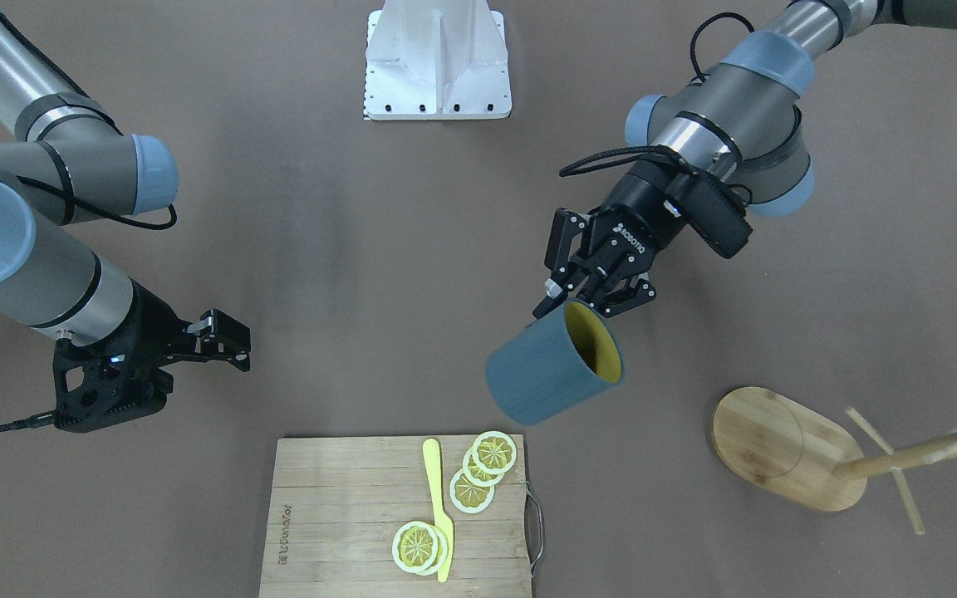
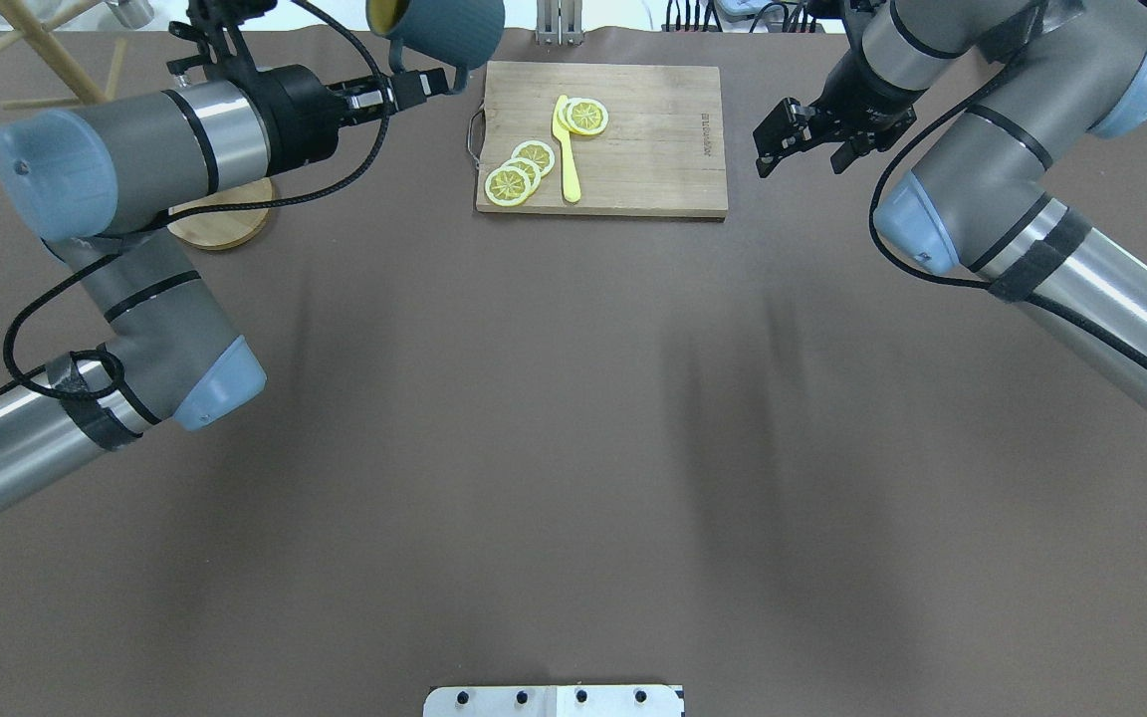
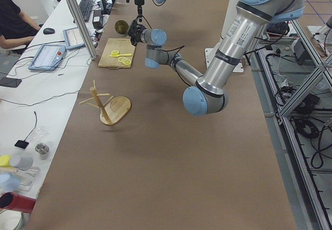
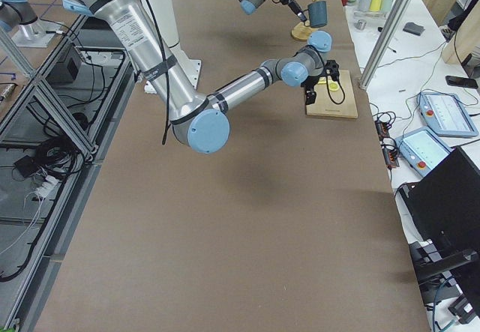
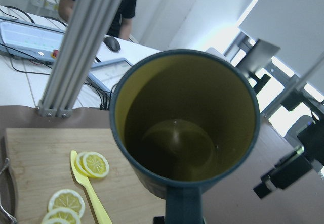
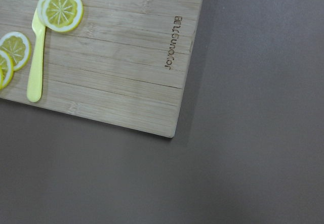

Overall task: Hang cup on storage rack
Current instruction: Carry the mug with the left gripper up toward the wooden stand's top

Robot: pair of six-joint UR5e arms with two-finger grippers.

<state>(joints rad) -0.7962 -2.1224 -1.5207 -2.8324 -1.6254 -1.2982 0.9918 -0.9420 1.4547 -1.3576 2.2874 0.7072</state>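
While clamped in the left gripper [image 1: 586,301], the cup [image 1: 549,378] was held in the air above the tabletop [image 1: 362,249], touching nothing else. It was tipped onto its side, with the mustard-yellow inside turned toward the gripper. The fingers were closed at the handle side of the rim. In the left wrist view the handle [image 5: 183,206] ran down to the bottom edge of the picture, and the grip itself was hidden there. No lettering could be read on the cup.

In the overhead view the cup [image 2: 454,30] was seen over the far edge of the tabletop, between the storage rack [image 2: 220,224] and the cutting board [image 2: 633,139]. The rack stood upright on its oval base near the far left corner, well apart from the cup, with no peg touched. The board lay at the middle of the far edge. Lemon slices [image 1: 472,490] and a yellow knife [image 1: 439,515] lay on it, and a metal handle [image 1: 537,523] was fixed to its short side nearest the rack.

The right gripper [image 2: 801,159] was held over bare tabletop just off the board's other short side, with fingers spread apart and nothing between them. The board's corner, lemon slices, the knife and bare tabletop were shown in its wrist view.

A person in a dark top [image 3: 13,22] was seen at a side desk.
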